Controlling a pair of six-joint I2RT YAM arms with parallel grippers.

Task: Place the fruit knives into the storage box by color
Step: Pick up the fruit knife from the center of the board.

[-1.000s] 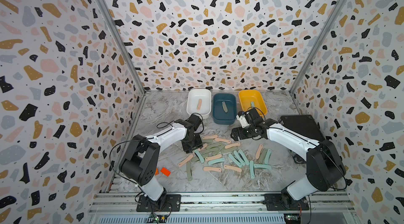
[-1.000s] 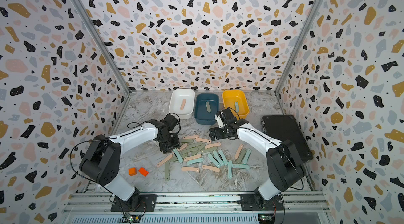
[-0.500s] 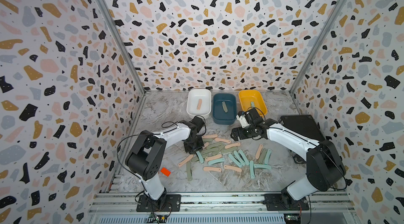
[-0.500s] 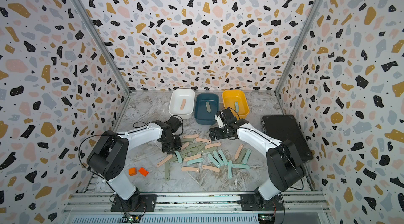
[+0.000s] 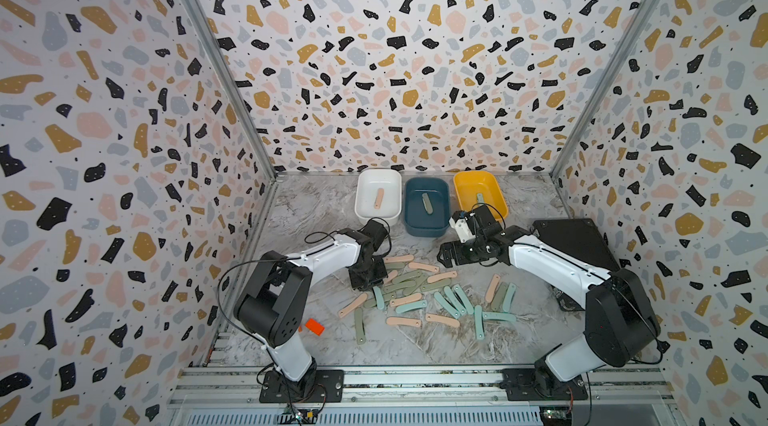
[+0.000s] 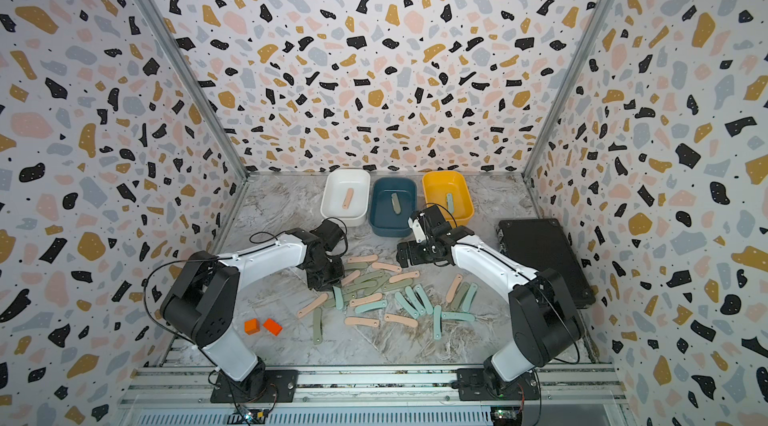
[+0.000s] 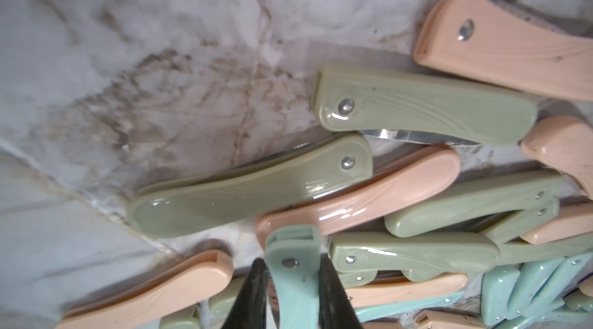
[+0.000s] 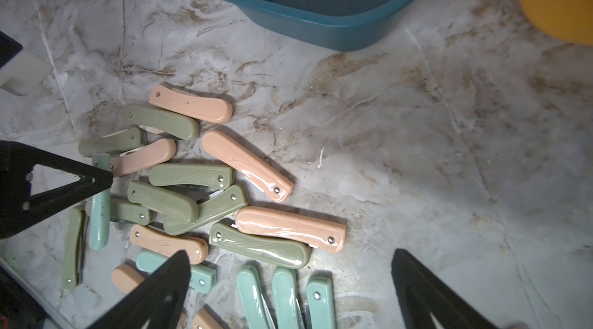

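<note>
Several fruit knives (image 5: 415, 291) in peach-pink, sage green and mint teal lie in a loose heap on the marble floor. My left gripper (image 5: 368, 282) is down at the heap's left end. In the left wrist view it (image 7: 291, 261) is shut on a mint teal knife (image 7: 293, 292), one black finger on each side. The right wrist view shows that knife (image 8: 99, 212) lying flat. My right gripper (image 8: 290, 256) hangs open above the heap's back right (image 5: 451, 255). The storage boxes stand behind: white (image 5: 365, 212) with a pink knife, dark blue (image 5: 428, 228) with a sage one, yellow (image 5: 461, 195) with a teal one.
Two small orange blocks (image 6: 251, 325) (image 6: 272, 326) lie at the front left beside the left arm's base. A black case (image 5: 577, 245) lies flat against the right wall. Speckled walls close in three sides, and a metal rail (image 5: 415, 378) runs along the front.
The left gripper's jaws have closed in on the mint teal knife, and the left arm's elbow has shifted only slightly toward the heap. The right arm has held still with its jaws wide.
</note>
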